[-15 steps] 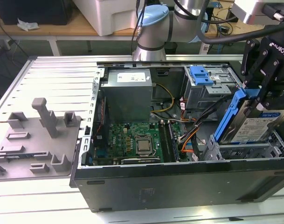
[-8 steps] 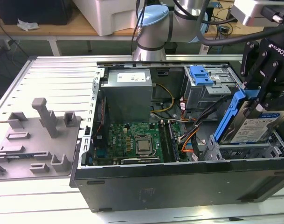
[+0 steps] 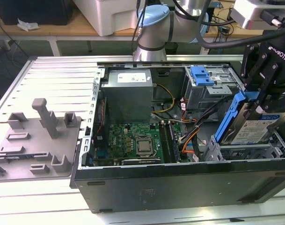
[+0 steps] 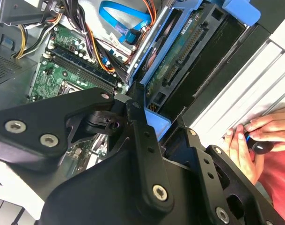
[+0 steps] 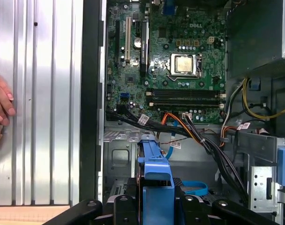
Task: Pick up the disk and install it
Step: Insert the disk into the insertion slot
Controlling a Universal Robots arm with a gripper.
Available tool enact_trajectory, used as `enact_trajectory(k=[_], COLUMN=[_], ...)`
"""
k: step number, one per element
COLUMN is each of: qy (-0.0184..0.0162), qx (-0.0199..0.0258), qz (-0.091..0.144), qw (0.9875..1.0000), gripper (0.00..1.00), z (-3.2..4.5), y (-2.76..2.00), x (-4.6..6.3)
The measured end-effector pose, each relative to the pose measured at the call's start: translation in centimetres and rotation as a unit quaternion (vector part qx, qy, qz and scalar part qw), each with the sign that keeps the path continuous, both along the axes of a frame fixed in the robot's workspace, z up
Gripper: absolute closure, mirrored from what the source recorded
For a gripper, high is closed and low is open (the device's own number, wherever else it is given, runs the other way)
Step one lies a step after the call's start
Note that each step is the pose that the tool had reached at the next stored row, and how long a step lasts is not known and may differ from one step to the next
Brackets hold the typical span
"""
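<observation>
The disk (image 3: 252, 129), a silver drive with a blue-and-white label in a blue carrier (image 3: 228, 118), hangs tilted over the drive bay (image 3: 236, 153) at the exterior view's right, inside the open computer case (image 3: 179, 183). My gripper (image 3: 255, 100) is shut on the disk's upper end. In the second wrist view the disk (image 4: 179, 54) shows its circuit-board side and the gripper (image 4: 159, 123) pinches the blue end. In the first wrist view the carrier's blue edge (image 5: 154, 172) stands between the black fingers (image 5: 129, 188).
In the case lie a green motherboard (image 3: 133, 140), a grey power supply (image 3: 128, 93), cable bundles (image 3: 189, 136) and a bare blue bracket (image 3: 201, 75). A grey fixture (image 3: 34, 136) sits on the ribbed table at the left. A person's hand (image 4: 254, 136) rests beside the case.
</observation>
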State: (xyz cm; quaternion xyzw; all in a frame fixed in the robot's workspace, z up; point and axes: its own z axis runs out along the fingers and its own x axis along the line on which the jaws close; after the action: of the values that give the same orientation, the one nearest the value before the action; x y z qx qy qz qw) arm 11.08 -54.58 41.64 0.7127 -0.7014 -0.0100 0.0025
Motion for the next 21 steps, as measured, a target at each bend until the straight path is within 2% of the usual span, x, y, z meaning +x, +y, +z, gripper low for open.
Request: enact_trajectory(k=[21], qy=[0.0], qx=[0.0], qz=[0.0], qw=[1.0], gripper=[0.63], z=[-1.13], y=[0.0], x=[0.0])
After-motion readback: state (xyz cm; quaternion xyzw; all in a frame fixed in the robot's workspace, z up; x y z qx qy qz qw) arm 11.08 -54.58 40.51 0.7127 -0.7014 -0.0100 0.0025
